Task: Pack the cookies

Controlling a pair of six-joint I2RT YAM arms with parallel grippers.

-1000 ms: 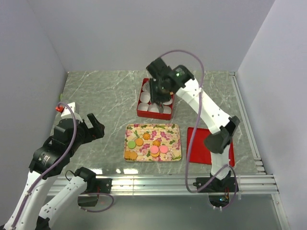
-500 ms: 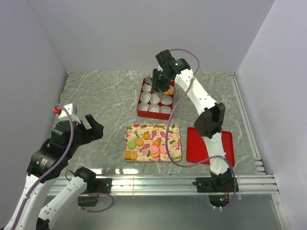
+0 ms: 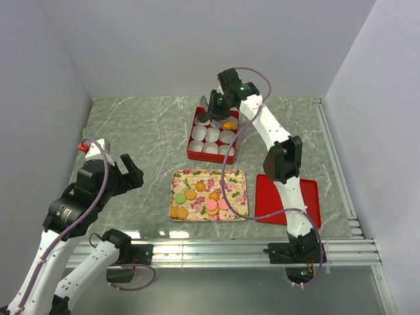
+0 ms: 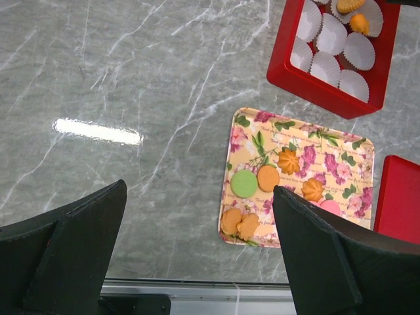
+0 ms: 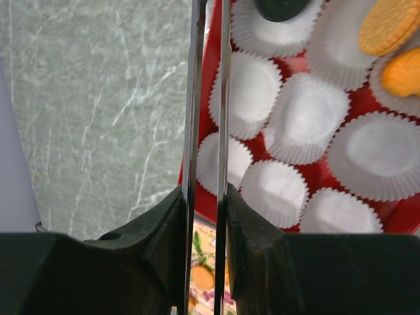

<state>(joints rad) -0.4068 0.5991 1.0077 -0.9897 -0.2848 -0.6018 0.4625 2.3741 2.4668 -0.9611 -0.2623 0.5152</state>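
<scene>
Several cookies lie on a floral tray (image 3: 239, 177): a green cookie (image 3: 179, 197), orange ones (image 3: 190, 194) and pink ones (image 3: 224, 204). A red box (image 3: 195, 155) behind it holds white paper cups. A black cookie (image 3: 204, 119) lies in its far left cup and orange cookies (image 3: 228, 125) in far cups. My right gripper (image 3: 216, 105) is shut on metal tongs (image 5: 194, 98), whose blades stand slightly apart with nothing between them, above the box's left side. The black cookie (image 5: 279, 8) lies just past the blades. My left gripper (image 4: 197, 197) is open and empty, left of the tray (image 4: 298, 131).
A red lid (image 3: 308, 203) lies flat to the right of the tray, partly under the right arm. Most white paper cups (image 5: 305, 118) in the box hold nothing. Grey walls stand on three sides, and a metal rail runs along the near edge.
My right gripper with the tongs has moved from over the box's middle to its far left corner. A black cookie now shows in the far left cup. The left arm shifted slightly.
</scene>
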